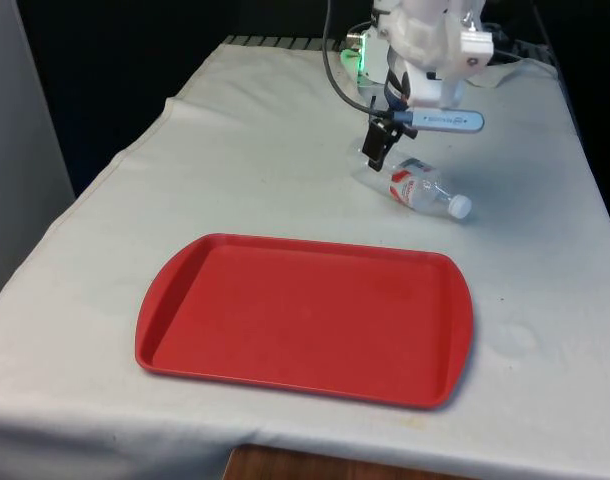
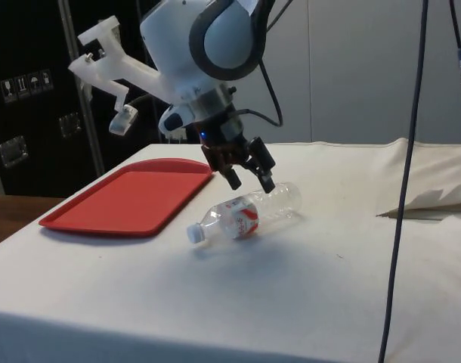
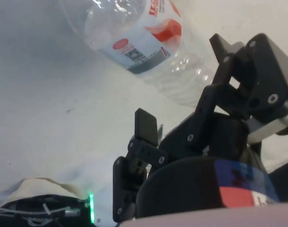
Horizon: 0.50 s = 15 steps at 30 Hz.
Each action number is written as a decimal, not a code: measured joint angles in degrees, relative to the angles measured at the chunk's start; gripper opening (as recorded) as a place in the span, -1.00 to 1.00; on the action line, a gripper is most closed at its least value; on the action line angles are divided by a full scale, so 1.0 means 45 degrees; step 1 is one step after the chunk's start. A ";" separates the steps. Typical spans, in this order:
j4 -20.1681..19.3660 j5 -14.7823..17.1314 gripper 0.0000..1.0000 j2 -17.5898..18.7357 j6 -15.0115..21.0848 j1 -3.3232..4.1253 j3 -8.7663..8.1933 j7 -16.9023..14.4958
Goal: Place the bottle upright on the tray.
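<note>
Nothing is done yet: the bottle [image 1: 421, 189] lies on its side at the tray's [image 1: 175, 310] one o'clock, while the gripper [image 2: 248, 175] hovers spread wide, empty, above its base.

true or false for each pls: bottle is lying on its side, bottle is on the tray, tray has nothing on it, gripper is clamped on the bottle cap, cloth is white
1. The bottle lies on its side. True.
2. The bottle is on the tray. False: it lies on the white cloth, beyond the tray.
3. The red tray has nothing on it. True.
4. The gripper is clamped on the white cap. False: its fingers are open, at the bottle's base end.
5. The cloth is white. True.
</note>
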 measured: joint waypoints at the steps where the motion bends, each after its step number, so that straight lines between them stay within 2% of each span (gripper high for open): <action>1: 0.0013 -0.0102 1.00 0.0000 -0.0076 0.0000 0.0000 0.0051; 4: 0.0089 -0.0446 1.00 0.0025 -0.0318 0.0013 0.0025 0.0204; 12: 0.0331 -0.0815 1.00 0.0140 -0.0751 0.0025 0.0038 0.0382; 15: 0.0713 -0.0929 1.00 0.0382 -0.1197 0.0038 0.0051 0.0433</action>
